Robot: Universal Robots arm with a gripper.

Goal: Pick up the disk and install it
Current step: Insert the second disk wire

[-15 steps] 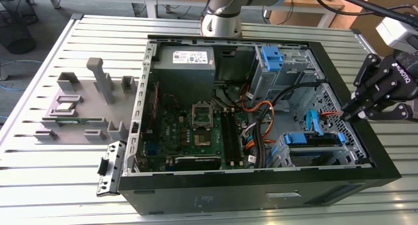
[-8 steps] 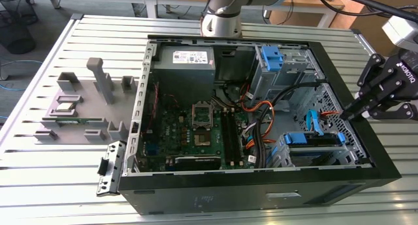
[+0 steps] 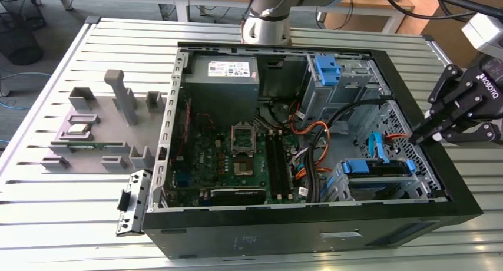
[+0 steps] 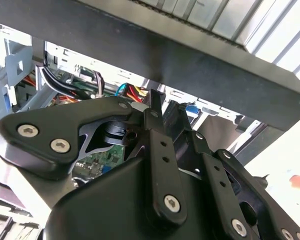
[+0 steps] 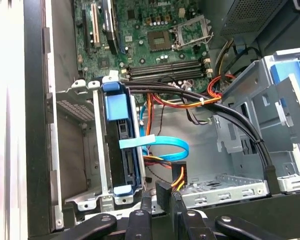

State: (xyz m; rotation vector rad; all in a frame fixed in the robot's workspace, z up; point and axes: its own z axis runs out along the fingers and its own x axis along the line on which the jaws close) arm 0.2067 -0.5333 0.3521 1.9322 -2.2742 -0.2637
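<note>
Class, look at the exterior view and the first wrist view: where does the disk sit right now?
The disk sits in the metal drive cage inside the computer case, at the exterior view's lower right, with the gripper near the case wall.

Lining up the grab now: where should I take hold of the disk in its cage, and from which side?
Probably by the blue bracket along its exposed edge, coming straight in through the case's open side. The disk stands on edge inside the metal cage, whose walls cover its flat faces, so only that bracket edge looks reachable. Mind the blue cable crossing beside it.
</note>
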